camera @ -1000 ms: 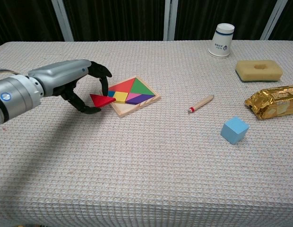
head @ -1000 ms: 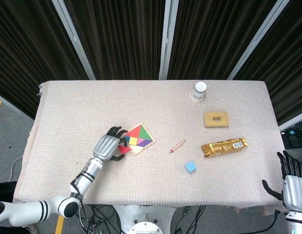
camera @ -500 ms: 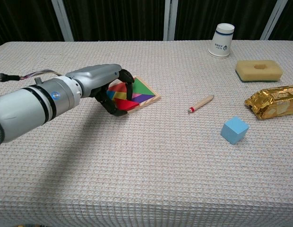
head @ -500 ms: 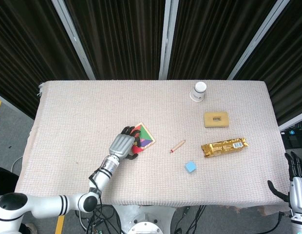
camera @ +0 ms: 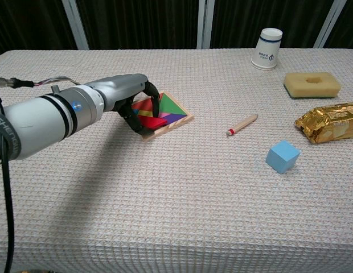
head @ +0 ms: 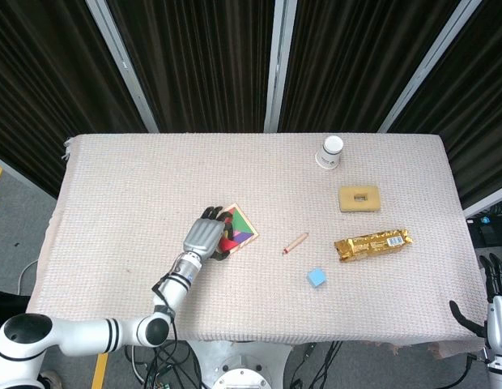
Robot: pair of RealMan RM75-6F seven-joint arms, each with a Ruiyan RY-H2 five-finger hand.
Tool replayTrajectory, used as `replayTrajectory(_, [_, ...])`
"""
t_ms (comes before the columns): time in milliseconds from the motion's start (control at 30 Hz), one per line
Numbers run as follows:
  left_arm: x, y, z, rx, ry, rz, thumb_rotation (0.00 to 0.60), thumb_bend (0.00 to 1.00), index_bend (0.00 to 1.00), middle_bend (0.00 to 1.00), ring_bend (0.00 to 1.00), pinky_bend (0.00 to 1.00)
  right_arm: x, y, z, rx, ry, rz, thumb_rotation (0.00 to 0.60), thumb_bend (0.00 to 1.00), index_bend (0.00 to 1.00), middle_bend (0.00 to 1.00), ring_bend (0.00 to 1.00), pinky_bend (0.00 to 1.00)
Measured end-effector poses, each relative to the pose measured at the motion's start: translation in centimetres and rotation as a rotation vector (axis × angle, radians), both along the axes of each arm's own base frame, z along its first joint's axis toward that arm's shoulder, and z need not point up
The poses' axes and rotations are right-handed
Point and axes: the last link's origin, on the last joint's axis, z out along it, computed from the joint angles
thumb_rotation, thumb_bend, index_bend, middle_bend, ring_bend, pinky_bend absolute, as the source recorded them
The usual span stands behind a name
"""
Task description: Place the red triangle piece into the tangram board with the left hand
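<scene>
**Left hand holds red triangle over the board**

The left hand's fingers [camera: 132, 114] curl around the red triangle [camera: 154, 124], pinching it low over the near-left part of the tangram board [camera: 175, 116]. The triangle lies against the board's surface, partly hidden by the dark fingers, so whether it sits fully in its slot cannot be told. The left hand [head: 204, 236] covers the board's left half in the head view; green, purple and pink pieces show beside it.

To the right of the board on the tabletop [camera: 176, 216] lie a wooden stick [camera: 242, 124] with a red tip, then a blue cube [camera: 282, 157] nearer the front edge. Farther right rest a gold wrapper [camera: 331, 121], a yellow sponge [camera: 311, 84] and a paper cup [camera: 270, 48].

The right hand [head: 495, 300] hangs off the tabletop's right edge, fingers spread, holding nothing.
</scene>
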Motion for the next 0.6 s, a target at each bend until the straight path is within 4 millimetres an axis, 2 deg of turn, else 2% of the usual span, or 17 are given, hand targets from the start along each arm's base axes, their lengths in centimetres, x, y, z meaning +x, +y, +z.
replayTrajectory(267, [-0.03,-0.09,0.10,0.009,0.015,0.001,0.600,0.26,0.50,0.15,0.02,0.06,0.04,-0.05,-0.01,0.001,0.001,0.001,0.600,0.15,0.00,0.00,0.00,0.02])
replayTrajectory(500, [-0.22,-0.35,0.13,-0.010,0.010,0.014,0.600,0.26,0.31,0.14,0.02,0.06,0.00,-0.05,-0.01,0.001,0.002,-0.001,0.600,0.15,0.00,0.00,0.00,0.02])
replayTrajectory(600, [-0.18,-0.38,0.13,-0.013,0.004,0.015,0.600,0.26,0.28,0.14,0.02,0.06,-0.03,-0.04,-0.01,0.001,0.002,-0.004,0.600,0.15,0.00,0.00,0.00,0.02])
